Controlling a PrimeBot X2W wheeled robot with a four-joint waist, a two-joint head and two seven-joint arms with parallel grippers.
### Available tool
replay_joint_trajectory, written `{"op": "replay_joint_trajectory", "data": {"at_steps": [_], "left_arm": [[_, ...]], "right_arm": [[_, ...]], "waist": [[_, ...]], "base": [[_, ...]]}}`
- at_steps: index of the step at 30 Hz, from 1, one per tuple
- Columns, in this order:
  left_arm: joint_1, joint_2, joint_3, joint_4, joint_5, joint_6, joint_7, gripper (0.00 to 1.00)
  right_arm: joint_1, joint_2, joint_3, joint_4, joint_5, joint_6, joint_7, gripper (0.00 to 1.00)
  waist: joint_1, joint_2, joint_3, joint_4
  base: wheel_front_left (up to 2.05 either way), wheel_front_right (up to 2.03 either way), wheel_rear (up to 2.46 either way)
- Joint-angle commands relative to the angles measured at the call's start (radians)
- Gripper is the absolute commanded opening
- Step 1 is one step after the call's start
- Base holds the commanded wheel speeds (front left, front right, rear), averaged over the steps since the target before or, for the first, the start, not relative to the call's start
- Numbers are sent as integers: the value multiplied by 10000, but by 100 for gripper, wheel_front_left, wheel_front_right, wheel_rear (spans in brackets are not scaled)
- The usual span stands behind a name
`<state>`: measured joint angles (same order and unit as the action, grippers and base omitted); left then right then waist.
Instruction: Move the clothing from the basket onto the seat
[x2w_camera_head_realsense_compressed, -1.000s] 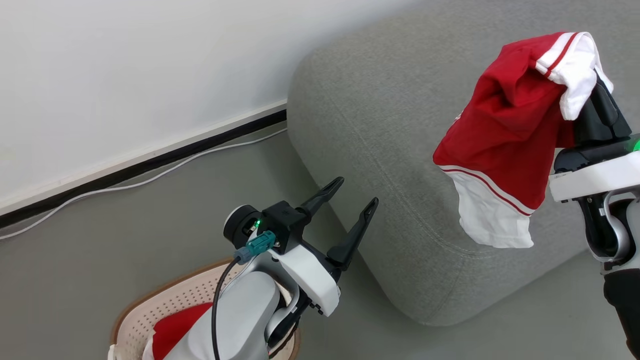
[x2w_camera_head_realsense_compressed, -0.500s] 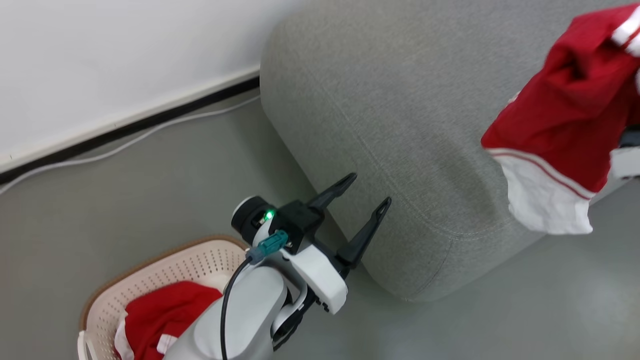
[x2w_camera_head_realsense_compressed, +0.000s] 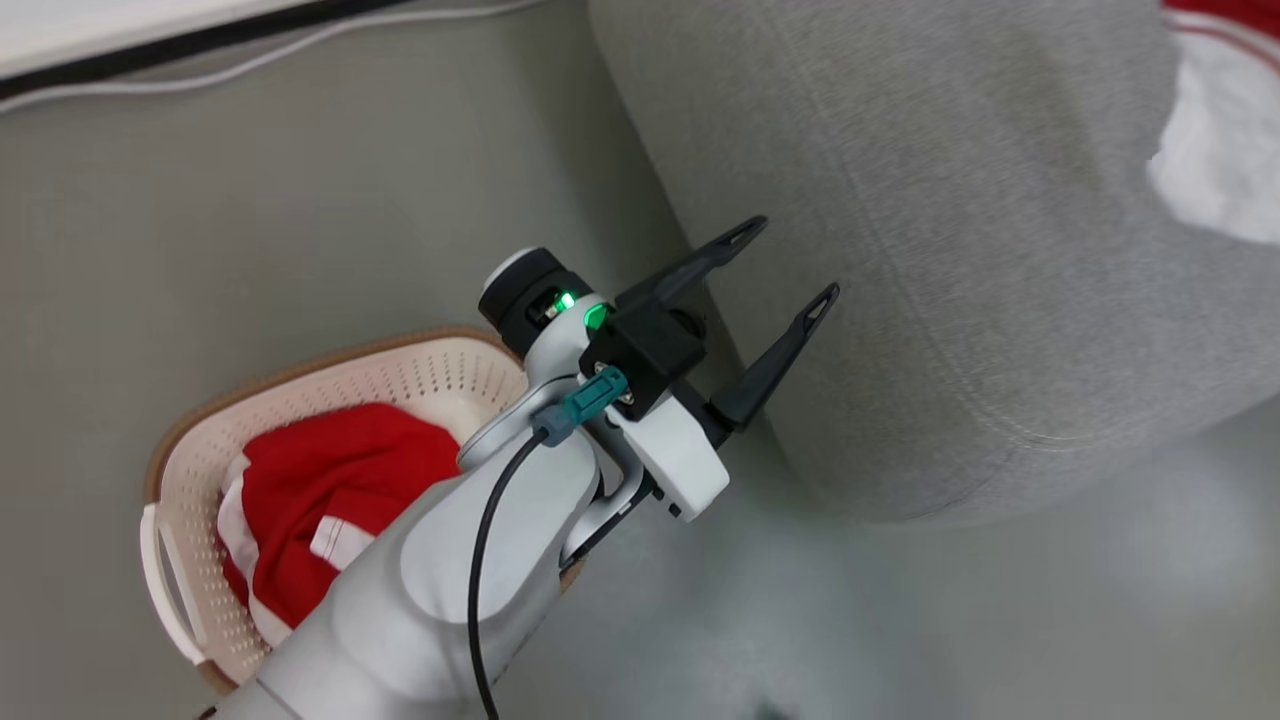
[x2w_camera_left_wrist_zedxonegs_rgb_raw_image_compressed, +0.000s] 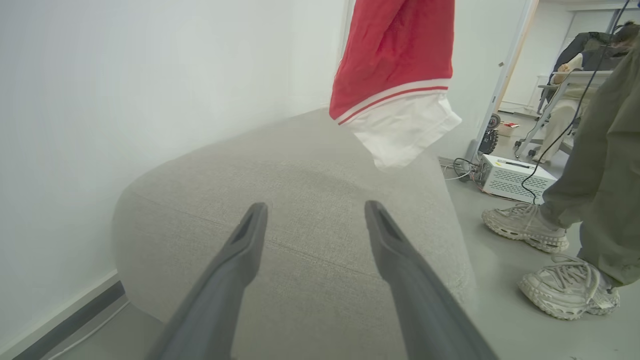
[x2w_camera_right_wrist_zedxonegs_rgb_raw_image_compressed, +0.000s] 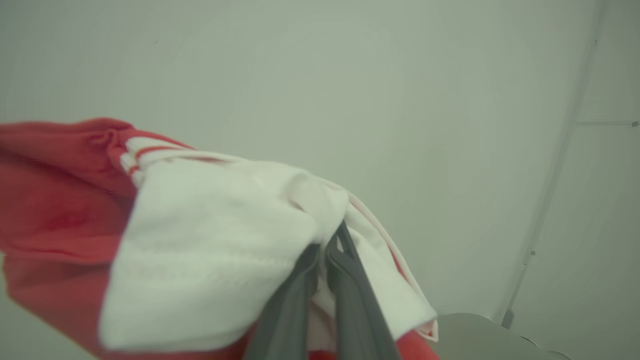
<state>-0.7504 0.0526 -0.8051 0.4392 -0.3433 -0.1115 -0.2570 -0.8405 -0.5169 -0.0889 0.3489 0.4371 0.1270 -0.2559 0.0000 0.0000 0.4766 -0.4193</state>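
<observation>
My right jaws pinch a red-and-white fabric garment (x2w_camera_right_wrist_zedxonegs_rgb_raw_image_compressed: 210, 235); left jaws spread, two o'clock of the cream perforated plastic basket (x2w_camera_head_realsense_compressed: 380, 380).

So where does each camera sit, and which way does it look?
Head view: on the head, looking down at basket, grey seat, open left hand.
Left wrist view: on that wrist, along its fingers at the seat, hanging red garment, a person's shoes.
Right wrist view: on that wrist, along the shut right hand pinching the garment.
Head and left wrist views share seat and garment.
</observation>
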Motion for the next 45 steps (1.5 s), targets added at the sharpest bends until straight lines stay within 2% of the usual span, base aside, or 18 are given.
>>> {"op": "replay_joint_trajectory", "data": {"at_steps": [1, 7, 19, 27, 33, 36, 38, 39, 41, 45], "left_arm": [[-428, -24, 153, -226, 78, 122, -47, 100], [-860, -24, -273, -249, -67, 320, -47, 100], [-959, -24, -1020, -332, -414, 853, -47, 100], [-950, -24, -1142, -461, -464, 1050, -47, 100], [-1009, -24, -1237, -536, -597, 1114, -47, 100], [-1003, -24, -1239, -508, -673, 1101, -47, 100], [-965, -24, -1199, -506, -705, 1090, -47, 100], [-928, -24, -1168, -503, -715, 1085, -47, 100], [-831, -24, -1079, -517, -734, 1085, -47, 100], [-592, -24, -877, -566, -764, 1054, -47, 100]], "right_arm": [[-309, -504, -116, -58, -59, 37, -59, 0], [-1720, -1245, -498, 1024, -397, 37, -59, 0], [-3561, -1957, -1997, 3833, -1419, 37, -59, 0], [-3212, -1580, -2188, 5664, -1499, 37, -59, 0], [-2549, -1180, -1685, 6931, -926, 37, -59, 0], [-2249, -849, -1007, 7515, -301, 37, 15, 0], [-1995, -787, -459, 7554, 106, 37, 10, 42], [-1818, -748, -108, 7495, 292, 37, 8, 71], [-1459, -683, 430, 7245, 868, 37, -3, 100], [-581, -824, 1746, 6487, 1886, 37, -26, 100]], "waist": [[0, 0, 596, 461], [0, 0, 1263, 962], [0, 0, 2168, 2225], [0, 0, 2510, 2524], [0, 0, 2482, 2526], [0, 0, 2373, 2511], [0, 0, 2283, 2499], [0, 0, 2212, 2490], [0, 0, 2068, 2484], [0, 0, 1720, 2515]], "base": [[0, 0, 0], [0, 0, 0], [0, 0, 0], [0, 0, 0], [0, 0, 0], [0, 0, 0], [0, 0, 0], [0, 0, 0], [0, 0, 0], [0, 0, 0]]}}
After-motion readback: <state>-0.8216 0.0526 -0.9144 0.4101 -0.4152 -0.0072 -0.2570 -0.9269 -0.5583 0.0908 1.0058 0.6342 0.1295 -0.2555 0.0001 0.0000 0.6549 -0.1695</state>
